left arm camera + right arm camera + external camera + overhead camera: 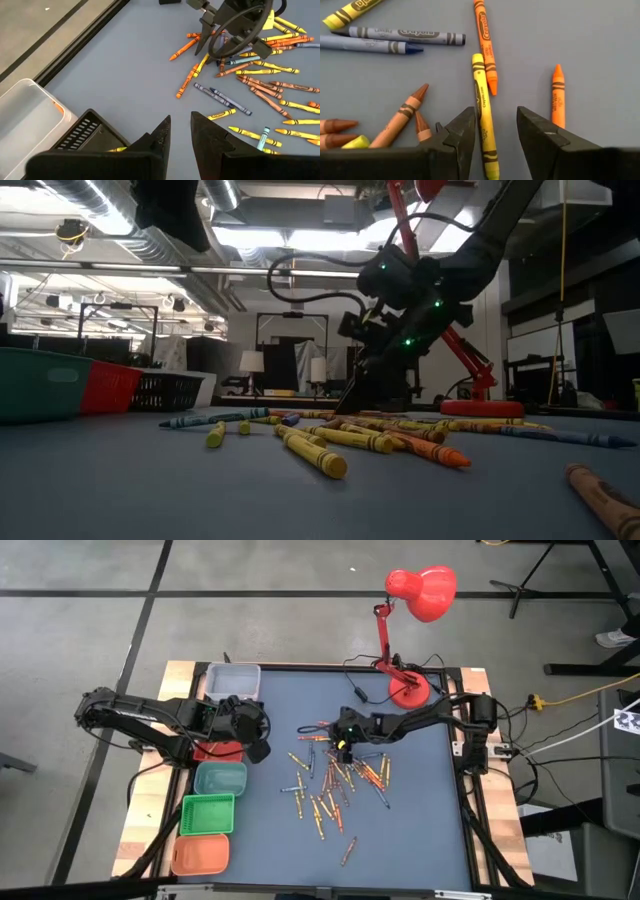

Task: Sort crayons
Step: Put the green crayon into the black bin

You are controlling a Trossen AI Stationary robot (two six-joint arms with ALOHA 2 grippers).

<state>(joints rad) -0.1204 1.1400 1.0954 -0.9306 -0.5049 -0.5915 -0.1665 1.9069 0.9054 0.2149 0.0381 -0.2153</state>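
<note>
Right tool [494, 132] is open, low over the crayons [335, 780] mid-counter, straddling a yellow crayon [483, 110] without gripping it. Left tool [180, 132] is parted, empty, hovering by the red bin [218, 751] at the counter's [270, 840] left.

Grey table [420, 830] bears crayons [335, 785], bins [208, 815], lamp [410, 690].

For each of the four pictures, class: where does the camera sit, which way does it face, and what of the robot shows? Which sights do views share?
High: overhead, facing down; both arms, crayons, bins, red lamp.
Low: table height, level across; right gripper above crayons.
Left wrist: over the bins, looking past the left gripper, jaws apart, empty.
Right wrist: looking down, right gripper's open jaws straddling a yellow crayon.
Shared: left wrist and high both show the right arm over the pile.
</note>
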